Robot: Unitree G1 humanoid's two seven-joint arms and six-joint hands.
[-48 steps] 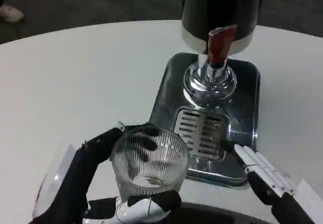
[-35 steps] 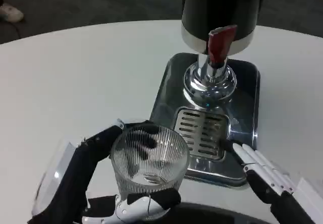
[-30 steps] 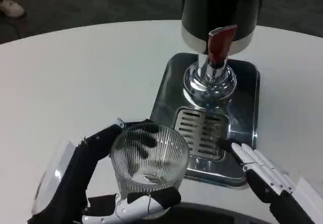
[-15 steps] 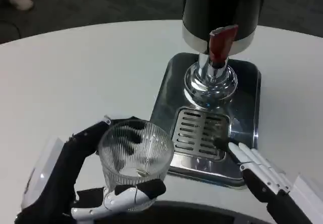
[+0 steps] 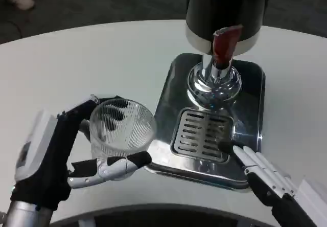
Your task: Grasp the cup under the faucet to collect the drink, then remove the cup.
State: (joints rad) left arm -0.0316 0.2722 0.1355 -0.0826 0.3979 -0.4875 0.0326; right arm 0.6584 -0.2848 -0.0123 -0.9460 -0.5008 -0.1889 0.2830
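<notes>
Ribbed glass cup, lower left of frame, beside the steel drip tray. Left hand wraps its wall. Right hand, fingers straight and together, hovers over the tray's lower-right corner. Judgement: rigid, breakable, slick; hold mid-wall, upright.

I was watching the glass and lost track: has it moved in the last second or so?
Yes. The ribbed glass cup, held in the left hand, has shifted left and a little farther up the table, away from the drip tray's grate.
</notes>
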